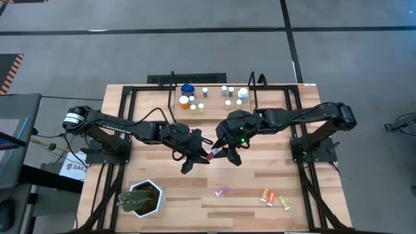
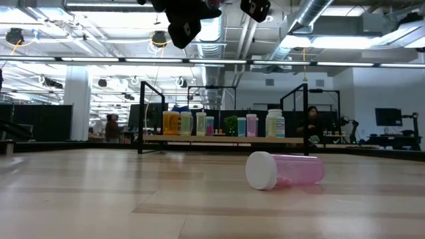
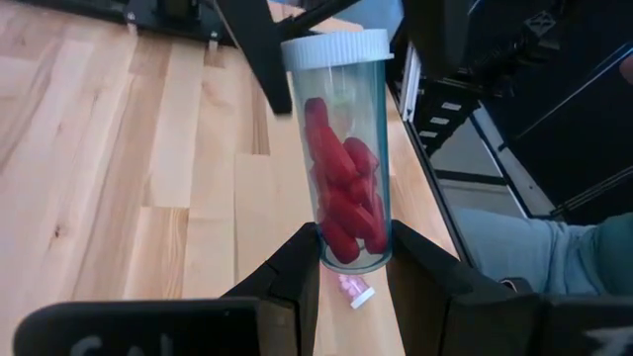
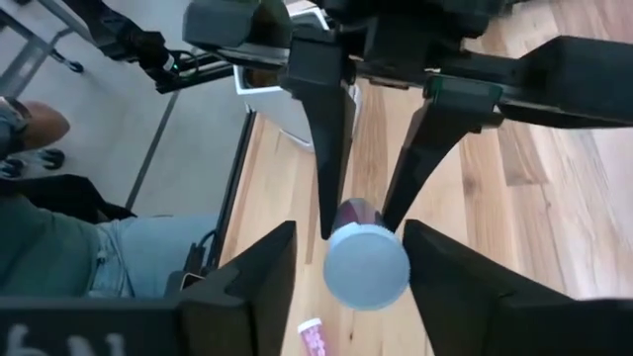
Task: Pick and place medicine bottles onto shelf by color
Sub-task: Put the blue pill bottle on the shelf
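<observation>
Clear plastic vial (image 3: 341, 148), red capsules inside, ribbed white cap, clamped by left gripper (image 3: 354, 259) mid-frame; right gripper (image 4: 343, 259) apart round cap.

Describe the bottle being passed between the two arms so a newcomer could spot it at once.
Start at the middle of the table, in front of the shelf, where the two arms meet in the air. The left end effector grips the base of a clear bottle, and the right end effector flanks its cap. Unlike the bottles on the shelf or lying on the table, it is lifted, white-capped and full of red pills.
</observation>
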You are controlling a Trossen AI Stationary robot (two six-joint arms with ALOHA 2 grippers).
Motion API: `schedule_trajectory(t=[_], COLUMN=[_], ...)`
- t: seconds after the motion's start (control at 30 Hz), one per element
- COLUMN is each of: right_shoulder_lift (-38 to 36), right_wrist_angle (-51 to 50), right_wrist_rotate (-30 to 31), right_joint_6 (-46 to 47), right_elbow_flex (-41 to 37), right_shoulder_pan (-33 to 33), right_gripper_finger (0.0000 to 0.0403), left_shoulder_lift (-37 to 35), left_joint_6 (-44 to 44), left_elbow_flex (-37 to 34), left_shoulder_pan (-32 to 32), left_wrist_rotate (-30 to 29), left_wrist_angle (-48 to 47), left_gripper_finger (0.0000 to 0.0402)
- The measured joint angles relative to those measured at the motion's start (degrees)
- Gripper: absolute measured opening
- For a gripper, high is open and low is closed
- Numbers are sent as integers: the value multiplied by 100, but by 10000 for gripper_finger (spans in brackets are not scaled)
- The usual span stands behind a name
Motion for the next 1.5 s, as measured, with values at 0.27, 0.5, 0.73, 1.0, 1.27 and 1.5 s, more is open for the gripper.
schedule_trajectory(t=[0.27,0.5,0.73,1.0,1.27,1.5], right_shoulder_lift=[34,34,34,34,-182,-459], right_wrist_angle=[-43,-96,-99,-99,-311,-855], right_wrist_rotate=[0,-1,7,11,0,350], right_joint_6=[33,33,33,35,51,-49], right_elbow_flex=[-4,-4,-7,-7,-13,0], right_shoulder_pan=[-17,-17,-18,-25,-353,-995], right_gripper_finger=[185,159,118,121,119,120], left_shoulder_lift=[0,0,0,0,0,-15], left_joint_6=[120,210,205,204,189,-3], left_elbow_flex=[0,0,0,0,0,0], left_shoulder_pan=[2,4,18,19,24,22], left_wrist_rotate=[-37,-42,-41,-189,-427,-755], left_wrist_angle=[135,313,288,293,257,-147], left_gripper_finger=[79,79,79,81,142,199])
